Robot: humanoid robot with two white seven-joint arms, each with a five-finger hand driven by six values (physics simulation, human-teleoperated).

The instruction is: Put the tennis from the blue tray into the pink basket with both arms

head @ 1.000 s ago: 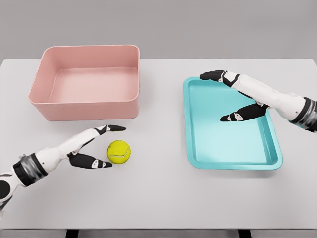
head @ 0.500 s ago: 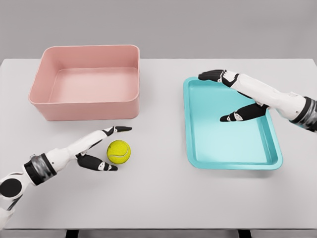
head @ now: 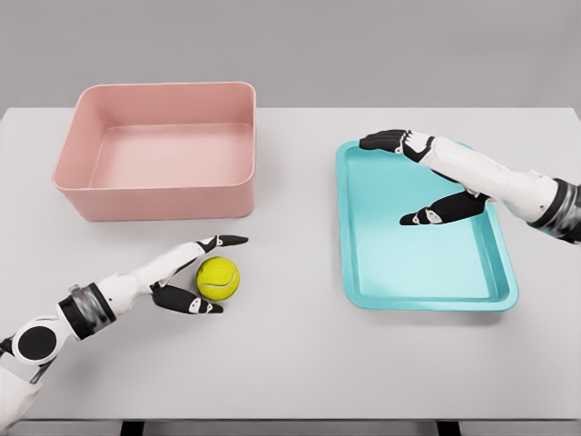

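We see the tennis ball [head: 218, 278] on the table [head: 290, 363], outside both containers, in front of the pink basket [head: 159, 150]. Left hand [head: 189, 272] sits just left of the ball, fingers spread around it, not yet closed. Blue tray [head: 422, 295] lies well right of the ball. Right hand [head: 427, 177] hovers over the tray's far half, fingers spread, holding nothing.

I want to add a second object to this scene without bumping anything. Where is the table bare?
Bare table lies between the pink basket and the blue tray, and along the front edge. Crowded: in front of the basket, where the left hand brackets the tennis ball, and the tray's far end under the right hand.
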